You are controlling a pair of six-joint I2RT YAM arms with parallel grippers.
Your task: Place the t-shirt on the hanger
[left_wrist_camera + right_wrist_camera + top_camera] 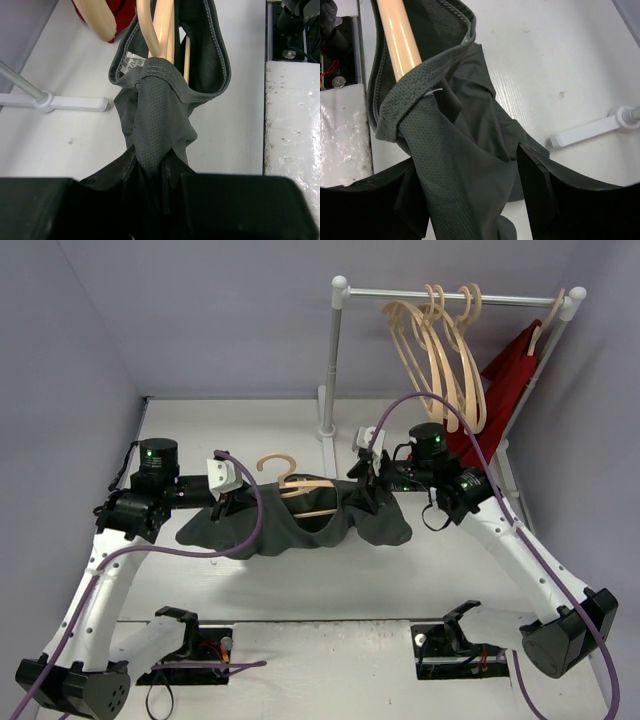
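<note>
My left gripper (222, 502) is clamped tight on a bunched fold of the t-shirt (300, 528) at its collar. My right gripper (372, 486) pinches the collar's other side, its fingers standing a little wider with cloth packed between them. The shirt sags between them like a hammock over the middle of the bench, about halfway between the left and right edges, and its lower part seems to rest on the surface. The hanger (298, 490) sits in the neck opening with its hook poking out toward the far edge. Nothing grips it; only the cloth carries it. That is my worry: the collar band gapes loosely around the wood in both wrist views, so an uneven pull could slip it over one arm's end, and the hanger would tip and slide out. A quick lift could also drag the thin fold out of either pinch and drop everything. The purple cable (260, 510) draped by my left hand might snag the cloth. The rack (335, 360) at the far right corner stands well apart.
</note>
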